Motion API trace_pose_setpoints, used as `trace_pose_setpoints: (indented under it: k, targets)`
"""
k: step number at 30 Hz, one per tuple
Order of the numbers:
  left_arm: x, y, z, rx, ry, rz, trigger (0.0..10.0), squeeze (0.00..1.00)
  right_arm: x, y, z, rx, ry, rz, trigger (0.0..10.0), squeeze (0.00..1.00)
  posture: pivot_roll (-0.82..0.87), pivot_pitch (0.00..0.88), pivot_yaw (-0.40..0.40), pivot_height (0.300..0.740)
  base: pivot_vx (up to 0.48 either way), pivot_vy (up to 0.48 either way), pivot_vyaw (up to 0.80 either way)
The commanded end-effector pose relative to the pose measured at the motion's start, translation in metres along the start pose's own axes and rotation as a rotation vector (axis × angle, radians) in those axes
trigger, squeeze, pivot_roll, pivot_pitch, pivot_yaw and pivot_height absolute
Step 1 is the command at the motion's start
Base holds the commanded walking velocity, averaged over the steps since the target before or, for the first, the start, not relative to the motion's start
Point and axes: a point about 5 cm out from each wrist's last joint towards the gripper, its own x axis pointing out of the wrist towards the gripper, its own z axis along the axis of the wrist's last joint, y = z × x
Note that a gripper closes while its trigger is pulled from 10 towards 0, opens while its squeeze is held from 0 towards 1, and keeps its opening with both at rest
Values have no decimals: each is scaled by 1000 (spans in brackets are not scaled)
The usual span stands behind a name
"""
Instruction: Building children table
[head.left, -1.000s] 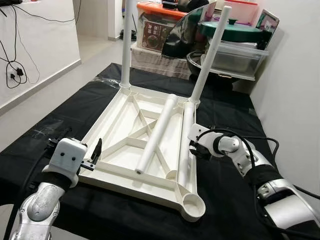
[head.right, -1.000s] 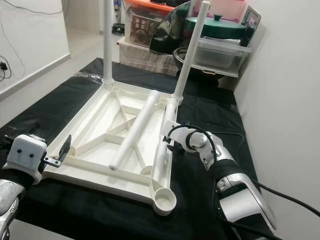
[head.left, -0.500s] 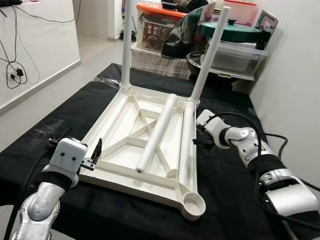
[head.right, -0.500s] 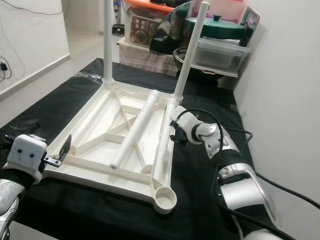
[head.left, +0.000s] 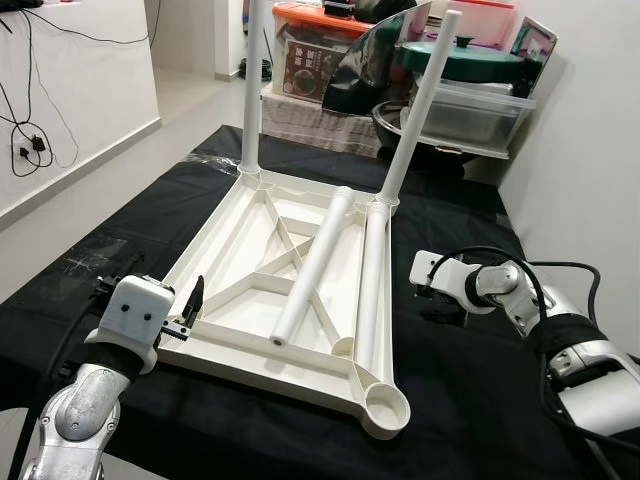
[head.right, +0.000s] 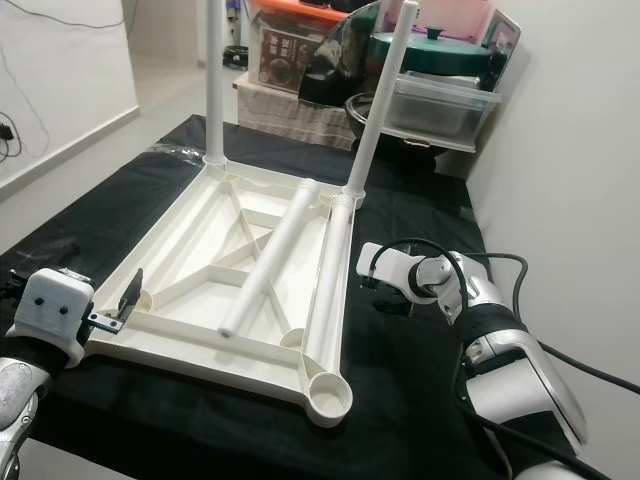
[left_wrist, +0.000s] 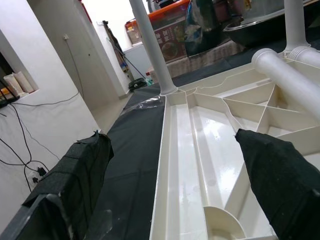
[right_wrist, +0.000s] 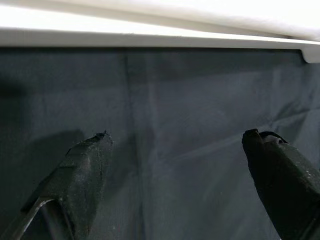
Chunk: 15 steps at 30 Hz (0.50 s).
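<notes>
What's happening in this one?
A white children's tabletop lies upside down on a black cloth, two legs standing in its far corners and two loose legs lying on it. The left end effector sits open around the near-left edge. The right end effector, open and empty, hovers over the cloth beside the tabletop.

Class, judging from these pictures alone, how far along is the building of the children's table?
Done: two legs stand upright in the far corners of the upturned tabletop. In hand: nothing; the open left gripper straddles the near-left edge, and the open right gripper hovers over the black cloth. Left: two loose legs lying on the tabletop.
</notes>
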Motion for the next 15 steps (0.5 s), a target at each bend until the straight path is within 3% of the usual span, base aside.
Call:
trace_pose_setpoints:
  k: [1,4,6,10,15]
  targets:
    - [1,-2,-2,-1,6,-10,10000,0,-1,4,-5,-25,18,28,10000,0,91,0,-146,740,0,0,0]
    - [0,-2,-2,2,5,-9,10000,0,3,16,-2,-76,-14,120,10000,0,95,0,-147,740,0,0,0]
    - [0,-1,-2,4,4,-10,10000,0,7,31,9,-91,-112,228,10000,0,97,0,-144,740,0,0,0]
    - [0,-1,-2,5,3,-10,10000,0,7,35,13,-98,-147,257,10000,0,97,0,-144,740,0,0,0]
    - [1,0,-2,10,0,-12,10000,0,7,54,22,-135,-236,367,10000,0,98,0,-141,740,0,0,0]
